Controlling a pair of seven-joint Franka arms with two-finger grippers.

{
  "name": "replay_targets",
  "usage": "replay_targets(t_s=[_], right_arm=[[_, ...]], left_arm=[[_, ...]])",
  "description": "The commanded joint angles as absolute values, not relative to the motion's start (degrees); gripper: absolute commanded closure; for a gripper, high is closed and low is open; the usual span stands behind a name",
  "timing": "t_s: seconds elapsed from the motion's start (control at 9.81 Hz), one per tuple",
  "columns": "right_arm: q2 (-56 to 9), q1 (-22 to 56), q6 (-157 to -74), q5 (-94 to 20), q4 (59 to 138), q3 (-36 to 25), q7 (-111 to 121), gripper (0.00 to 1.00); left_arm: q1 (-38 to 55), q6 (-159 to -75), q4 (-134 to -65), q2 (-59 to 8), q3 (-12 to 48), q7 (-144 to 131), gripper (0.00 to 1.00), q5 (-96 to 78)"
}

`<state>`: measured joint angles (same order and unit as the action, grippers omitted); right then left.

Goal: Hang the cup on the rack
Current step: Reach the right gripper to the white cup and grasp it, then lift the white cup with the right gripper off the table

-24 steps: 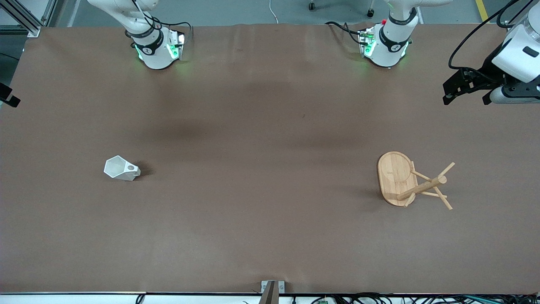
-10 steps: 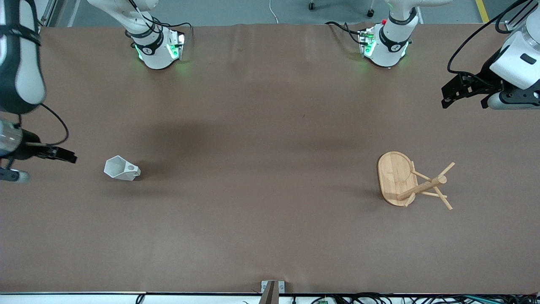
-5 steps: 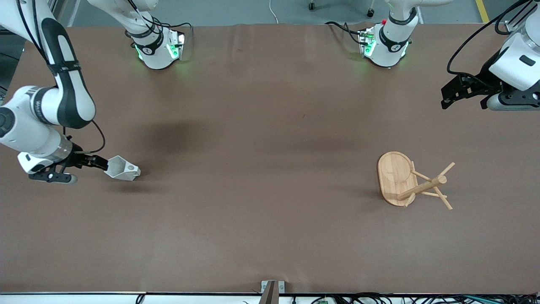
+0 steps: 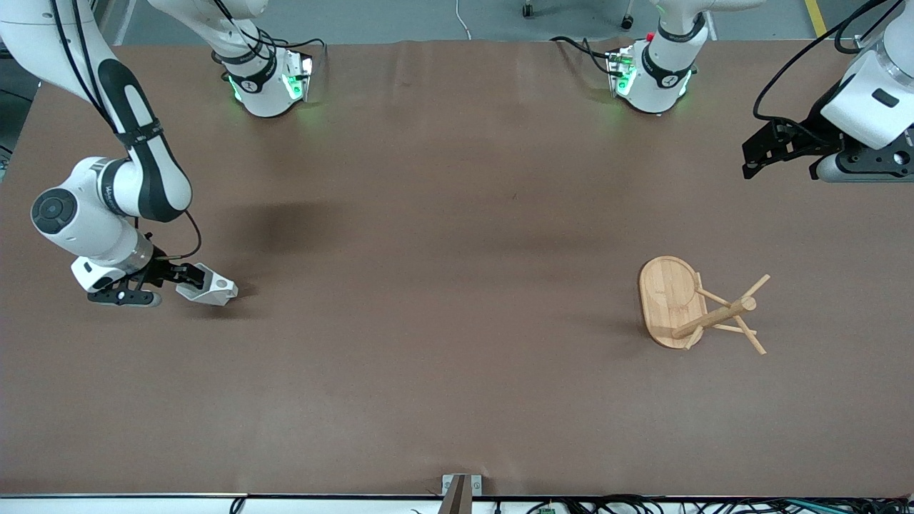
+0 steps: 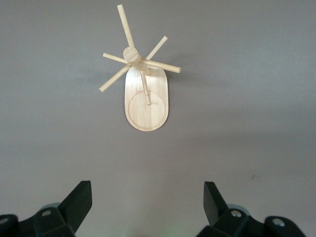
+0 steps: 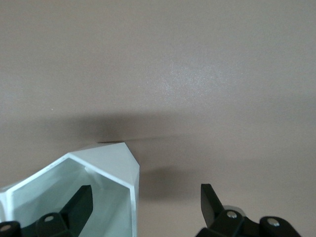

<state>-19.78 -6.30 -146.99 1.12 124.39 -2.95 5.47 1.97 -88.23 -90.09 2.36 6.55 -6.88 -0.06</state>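
Observation:
The white faceted cup (image 4: 213, 289) lies on its side on the brown table, toward the right arm's end. My right gripper (image 4: 188, 275) is low at its mouth and open. In the right wrist view one finger (image 6: 81, 200) sits inside the cup (image 6: 116, 165) and the other is outside, so the right gripper (image 6: 145, 193) straddles the cup's wall. The bamboo rack (image 4: 689, 307) stands on its oval base toward the left arm's end. My left gripper (image 4: 780, 165) hangs open and empty high over the table top there. In the left wrist view the rack (image 5: 146, 101) lies well ahead of the left gripper (image 5: 146, 187).
The two arm bases (image 4: 268, 82) stand along the table edge farthest from the front camera. A small metal bracket (image 4: 460, 489) sits at the table's edge nearest the camera. Bare brown table lies between cup and rack.
My right arm swung in from the table's end and brought its open gripper down to the cup's mouth. The left gripper shifted only slightly. Cup and rack have not moved.

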Motion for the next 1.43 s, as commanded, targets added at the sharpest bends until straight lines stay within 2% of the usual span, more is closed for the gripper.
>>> replay_targets(t_s=[0.0,0.1,0.2,0.31,0.41,0.51,0.71,0.82,0.92,1.32], right_arm=[[-20.38,-7.12,-147.83,1.67,124.72,-2.29,6.33,0.23],[-21.09,-7.12,-147.83,1.67,124.46,-2.29,6.24,0.35],[-21.35,-7.12,-147.83,1.67,124.37,-2.29,6.24,0.51],[-21.36,-7.03,-147.75,1.67,124.28,-2.29,6.07,0.77],[-21.36,-7.03,-147.66,1.67,124.19,-2.2,5.98,0.95],[-21.36,-6.94,-147.05,1.67,123.49,-2.28,5.98,0.99],[-21.36,-6.68,-144.6,1.67,121.92,-2.29,6.24,0.99],[-21.1,-6.51,-138.4,1.67,118.95,-2.11,6.5,0.99],[-20.75,-5.98,-128.6,1.58,113.09,-2.11,6.59,0.99],[-19.95,-5.28,-96.92,-9.29,89.61,-1.94,6.68,0.99]], left_arm=[[1.5,-87.36,-89.56,0.09,7.03,-6.15,0.0,0.26],[1.49,-87.36,-89.47,0.0,7.03,-6.15,0.0,0.09],[1.84,-87.36,-89.47,-0.09,6.94,-6.15,0.0,0.17],[2.11,-87.36,-89.47,-0.09,7.03,-6.15,0.0,0.44],[2.2,-87.36,-89.56,-0.17,7.03,-6.24,0.0,0.87],[2.2,-87.36,-89.56,-0.18,7.03,-6.24,0.0,0.97],[2.2,-87.36,-89.56,-0.44,7.03,-6.24,0.0,0.88],[2.28,-87.36,-89.47,-0.44,7.03,-6.33,0.0,0.79],[2.2,-87.36,-89.47,-0.44,7.03,-6.42,0.0,0.79],[2.02,-87.36,-89.56,-0.44,7.03,-6.42,0.0,0.88]])
